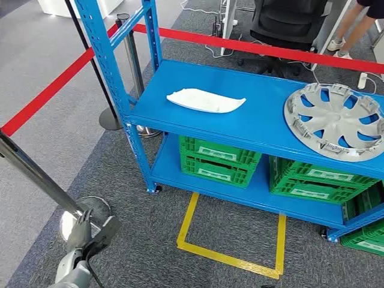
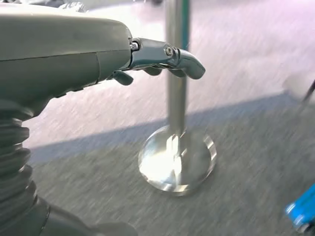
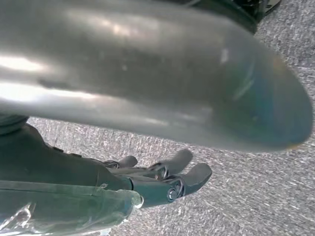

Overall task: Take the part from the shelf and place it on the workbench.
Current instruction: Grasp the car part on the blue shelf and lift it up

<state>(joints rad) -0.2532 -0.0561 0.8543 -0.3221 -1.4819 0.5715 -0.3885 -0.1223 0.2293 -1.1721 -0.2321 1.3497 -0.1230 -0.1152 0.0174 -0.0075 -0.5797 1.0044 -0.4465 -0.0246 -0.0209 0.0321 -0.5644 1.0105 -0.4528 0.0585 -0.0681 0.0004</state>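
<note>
A white elongated plastic part (image 1: 206, 100) lies flat on the upper level of the blue shelf (image 1: 263, 123), left of centre. A silver wheel cover (image 1: 337, 120) lies on the same level at the right end. My left hand (image 1: 93, 234) hangs low at the bottom left, well short of the shelf, with its fingers (image 2: 167, 55) stretched out and nothing in them. My right hand (image 3: 163, 179) hangs over the grey carpet, fingers extended and apart, holding nothing.
A chrome stanchion (image 1: 84, 215) with its round base (image 2: 176, 158) stands just beside my left hand, carrying a red belt (image 1: 50, 90). Green crates (image 1: 217, 161) fill the lower shelf. A yellow tape square (image 1: 233, 240) marks the floor before the shelf. A person's legs (image 1: 344, 30) stand behind.
</note>
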